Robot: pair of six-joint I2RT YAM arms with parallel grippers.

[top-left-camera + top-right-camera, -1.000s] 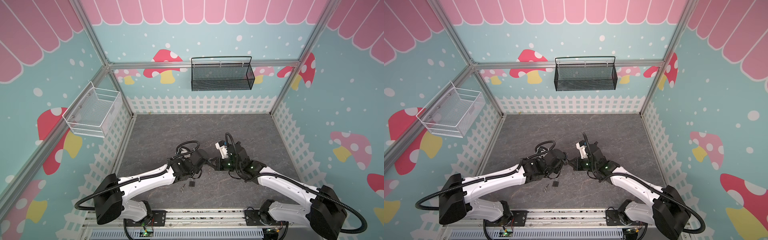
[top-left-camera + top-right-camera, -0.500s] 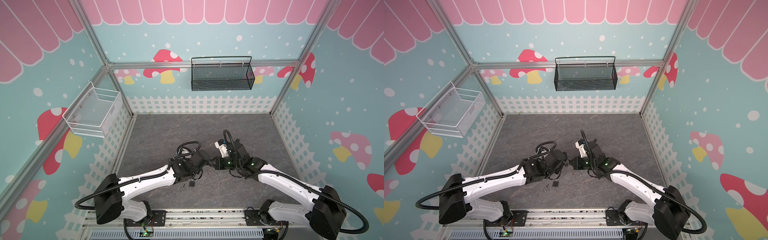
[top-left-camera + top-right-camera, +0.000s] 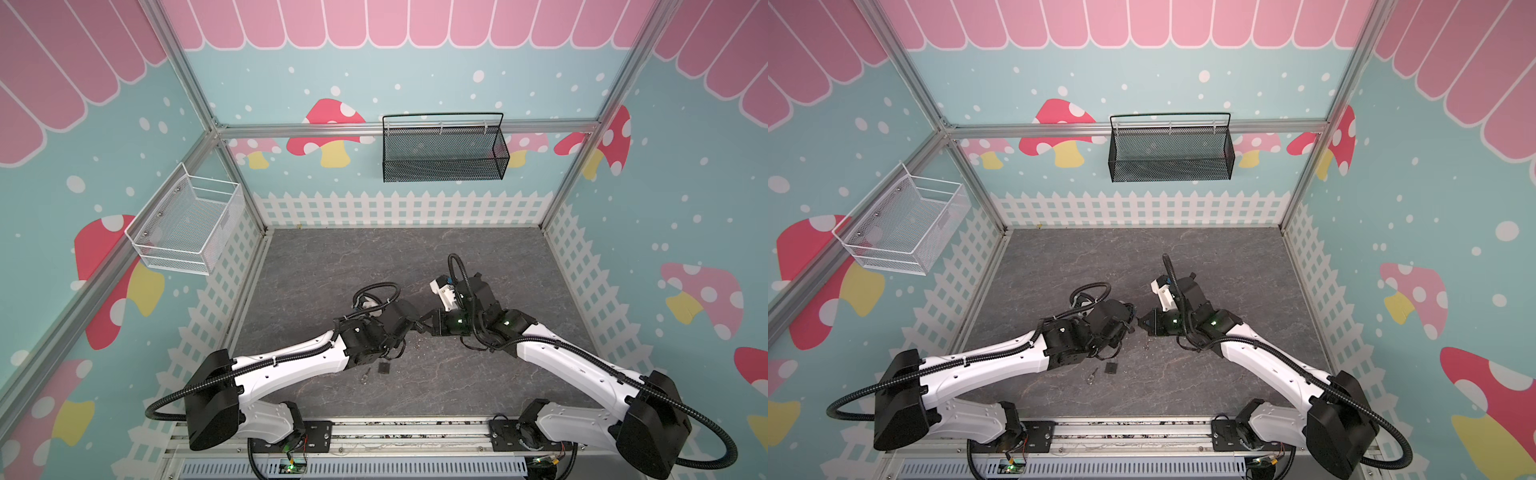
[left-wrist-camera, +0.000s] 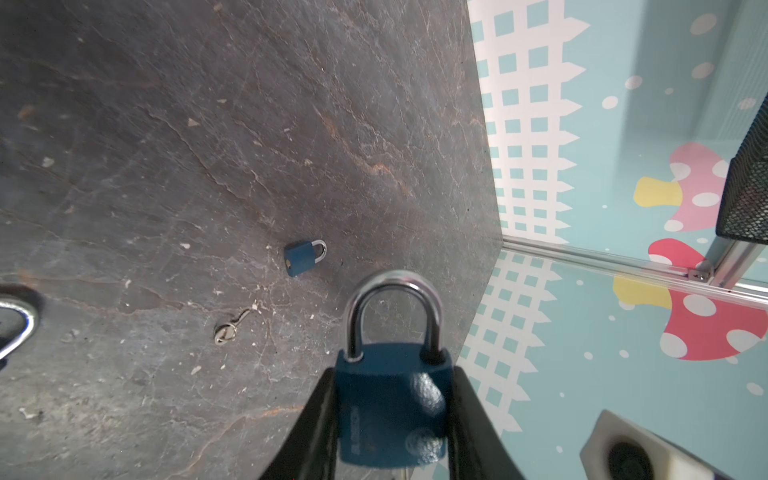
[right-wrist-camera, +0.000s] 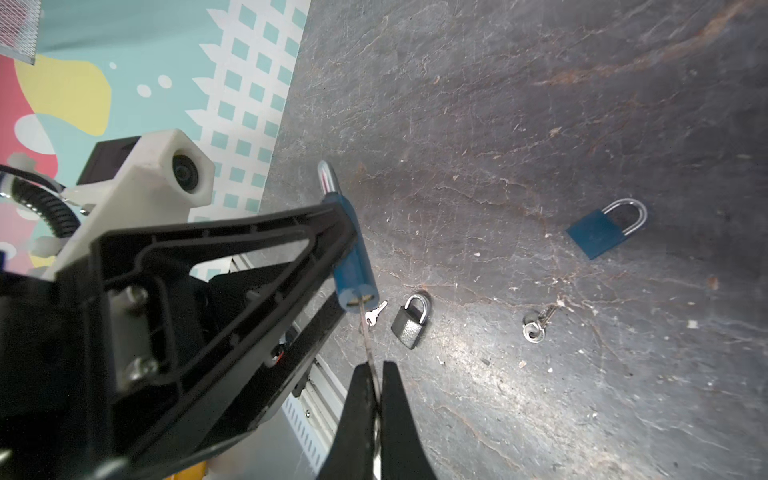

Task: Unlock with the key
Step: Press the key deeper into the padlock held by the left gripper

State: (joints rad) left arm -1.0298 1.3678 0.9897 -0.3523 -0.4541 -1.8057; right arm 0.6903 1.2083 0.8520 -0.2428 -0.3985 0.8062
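Key [image 5: 368, 332] pinched in R gripper [image 5: 376, 369], tip at blue padlock [image 5: 359, 270] keyhole. L gripper [image 4: 393, 372] clamps padlock body, long axis roughly inline w/ key

The dark grey, stone-patterned tabletop [image 3: 374, 257] carries 4 small loose things. In the right wrist view a blue padlock [image 5: 596, 235] lies well apart from a grey padlock [image 5: 409, 326], a small silver key [image 5: 376, 313] lies just beside the grey one, and a key with a ring [image 5: 534, 328] lies between the 2 padlocks. In both top views the grey padlock [image 3: 384, 368] and the small silver key [image 3: 1092, 376] lie in the front half of the surface.
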